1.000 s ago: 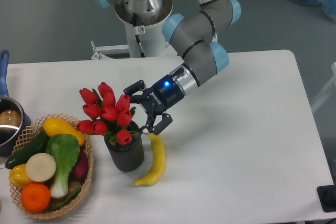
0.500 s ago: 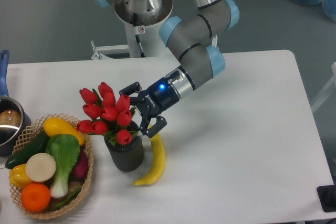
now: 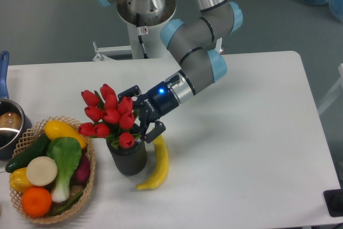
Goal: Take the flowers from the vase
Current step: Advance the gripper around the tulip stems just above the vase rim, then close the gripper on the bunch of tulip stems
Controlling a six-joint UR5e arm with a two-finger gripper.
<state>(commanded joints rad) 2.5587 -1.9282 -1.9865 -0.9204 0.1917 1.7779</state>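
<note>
My tool [image 3: 138, 113] is wide open and holds nothing; its two fingers stand at the right side of the flowers [image 3: 110, 113], very close to the buds. The flowers stand in the vase [image 3: 127, 157] on the desk [image 3: 241, 148], between a basket [image 3: 90, 183] and a banana [image 3: 157, 165].

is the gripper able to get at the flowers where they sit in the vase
Probably yes: the open gripper is already at the right side of the flowers, above the vase, with nothing between them.
</note>
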